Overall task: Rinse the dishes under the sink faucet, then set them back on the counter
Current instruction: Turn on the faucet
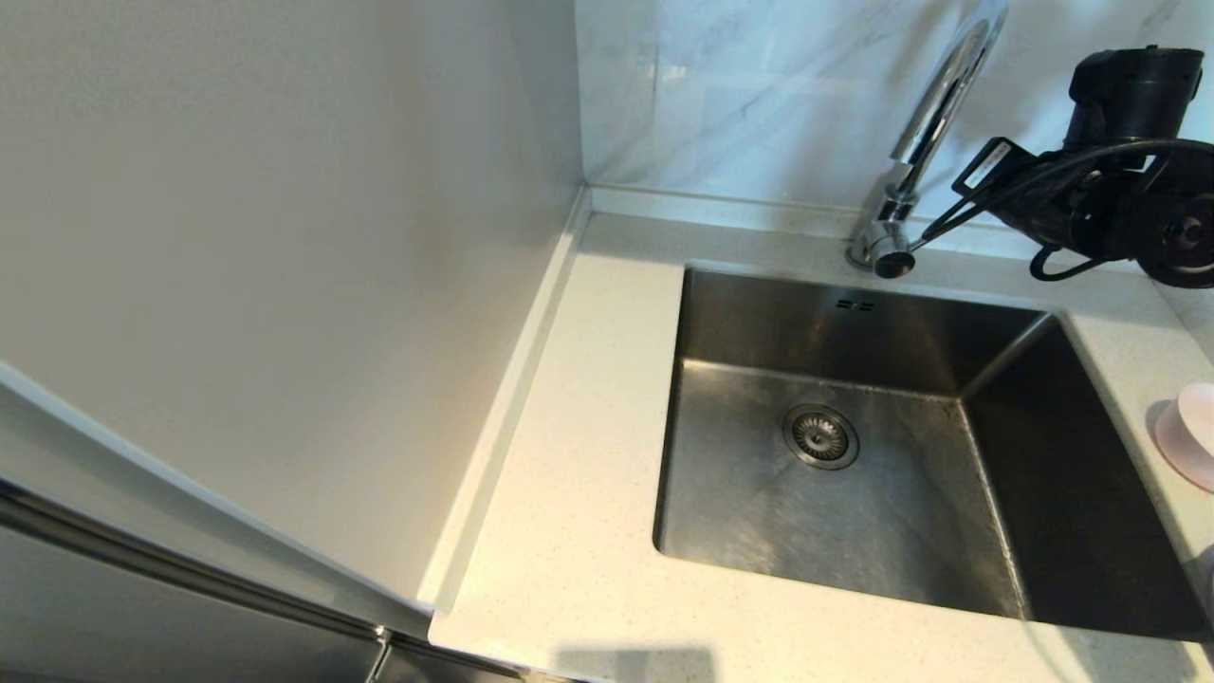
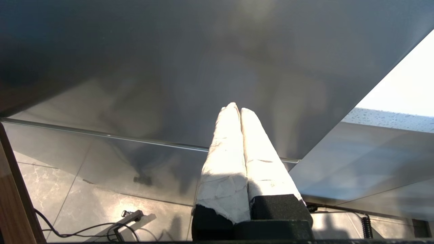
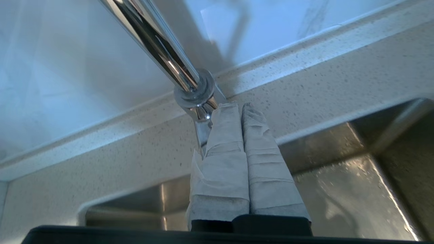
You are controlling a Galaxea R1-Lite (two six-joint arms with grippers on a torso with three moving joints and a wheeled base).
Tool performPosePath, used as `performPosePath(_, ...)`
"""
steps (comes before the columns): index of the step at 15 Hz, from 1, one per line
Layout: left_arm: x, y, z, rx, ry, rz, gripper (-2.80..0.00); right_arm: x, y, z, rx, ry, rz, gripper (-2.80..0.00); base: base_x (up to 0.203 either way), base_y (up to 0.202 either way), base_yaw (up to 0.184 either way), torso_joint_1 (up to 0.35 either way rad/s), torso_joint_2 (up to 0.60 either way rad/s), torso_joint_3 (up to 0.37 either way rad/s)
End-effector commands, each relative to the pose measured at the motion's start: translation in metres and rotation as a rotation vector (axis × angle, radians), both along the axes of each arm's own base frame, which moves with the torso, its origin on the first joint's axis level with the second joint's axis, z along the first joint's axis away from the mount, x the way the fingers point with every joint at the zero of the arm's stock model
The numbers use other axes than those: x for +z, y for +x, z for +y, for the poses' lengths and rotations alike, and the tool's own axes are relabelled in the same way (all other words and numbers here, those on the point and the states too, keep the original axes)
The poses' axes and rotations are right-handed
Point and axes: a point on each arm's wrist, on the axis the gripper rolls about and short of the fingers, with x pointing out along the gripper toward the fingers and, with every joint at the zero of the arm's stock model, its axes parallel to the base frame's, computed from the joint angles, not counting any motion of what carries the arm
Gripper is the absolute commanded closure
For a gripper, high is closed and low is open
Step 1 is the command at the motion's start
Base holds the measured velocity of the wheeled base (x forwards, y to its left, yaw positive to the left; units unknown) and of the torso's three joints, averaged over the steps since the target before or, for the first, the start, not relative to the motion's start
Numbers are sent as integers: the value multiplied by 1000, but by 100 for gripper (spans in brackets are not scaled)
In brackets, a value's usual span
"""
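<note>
The chrome gooseneck faucet [image 1: 939,104] stands behind the steel sink [image 1: 854,323], whose basin holds no dish. My right gripper [image 3: 241,106] is shut with nothing between its fingers, its tips right beside the faucet base [image 3: 195,93] and side lever [image 3: 202,134]. Its black arm [image 1: 1119,199] reaches in from the right. A pale pink round dish [image 1: 1190,432] sits on the counter [image 1: 588,474] right of the sink, cut by the picture's edge. The white dish and the lilac plate are out of view. No water stream shows.
The drain strainer [image 1: 820,436] is mid-basin, the overflow slots [image 1: 855,305] in the back wall. A cream wall [image 1: 285,237] bounds the counter's left side. My left gripper [image 2: 237,107] is parked low, facing a grey cabinet front [image 2: 169,67], with floor and cables [image 2: 101,227] below.
</note>
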Motion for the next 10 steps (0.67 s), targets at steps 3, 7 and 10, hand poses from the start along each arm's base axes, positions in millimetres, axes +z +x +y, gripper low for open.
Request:
performPosePath(3, 0, 0, 0, 1, 0, 0, 0, -14, 21, 1, -14, 2, -13, 0, 0, 0, 0, 0, 0, 0)
performPosePath(7, 0, 0, 0, -1, 0, 0, 0, -25, 38, -8, -59, -19, -37, 0, 0, 0, 0, 0, 0, 0)
performPosePath(10, 0, 0, 0, 1, 0, 0, 0, -35, 47, -11, -73, -22, -25, 0, 0, 0, 0, 0, 0, 0)
